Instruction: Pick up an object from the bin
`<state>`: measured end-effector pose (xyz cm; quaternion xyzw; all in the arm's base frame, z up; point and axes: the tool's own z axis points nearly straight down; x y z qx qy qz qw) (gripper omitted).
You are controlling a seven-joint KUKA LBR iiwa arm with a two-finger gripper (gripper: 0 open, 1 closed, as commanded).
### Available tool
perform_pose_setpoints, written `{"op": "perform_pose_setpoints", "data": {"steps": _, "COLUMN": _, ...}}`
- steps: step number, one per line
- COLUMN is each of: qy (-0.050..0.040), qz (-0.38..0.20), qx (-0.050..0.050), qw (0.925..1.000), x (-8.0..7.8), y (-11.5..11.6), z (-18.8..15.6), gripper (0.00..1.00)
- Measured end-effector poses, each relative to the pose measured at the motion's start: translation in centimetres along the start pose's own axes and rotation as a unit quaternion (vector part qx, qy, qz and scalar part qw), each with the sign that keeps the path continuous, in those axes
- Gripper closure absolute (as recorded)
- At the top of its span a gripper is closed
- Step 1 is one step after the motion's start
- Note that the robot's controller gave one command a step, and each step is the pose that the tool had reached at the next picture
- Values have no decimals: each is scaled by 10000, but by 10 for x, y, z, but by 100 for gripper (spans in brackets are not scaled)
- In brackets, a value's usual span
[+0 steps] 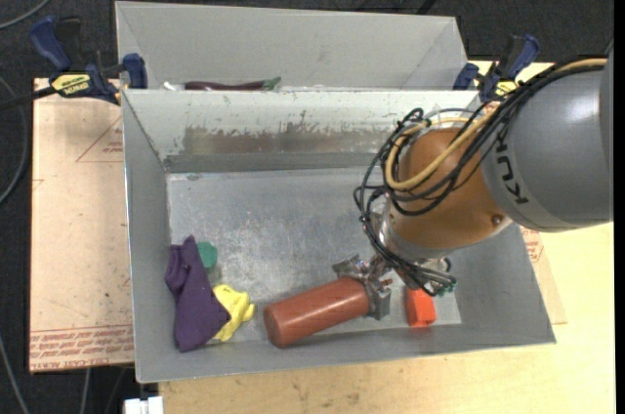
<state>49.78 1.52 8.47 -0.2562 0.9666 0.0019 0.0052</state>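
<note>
Camera view: the claw (379, 293) sits at the right end of a red-brown cylinder (314, 312) by the near wall of the bin (293, 227). The cylinder's long axis runs left from the claw and slightly nearer. Whether the claw is spread or pinching, I cannot tell. An orange block (420, 307) lies just right of it.

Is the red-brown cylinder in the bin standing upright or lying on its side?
Lying on its side: the red-brown cylinder stretches lengthwise along the bin floor.
</note>
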Motion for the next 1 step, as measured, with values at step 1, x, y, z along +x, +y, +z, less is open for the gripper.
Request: {"op": "perform_pose_setpoints", "data": {"steps": 1, "qy": -12, "qz": 464, "qx": 9, "qw": 9989, "x": -8, "y": -1, "z": -125, "gripper": 100}}
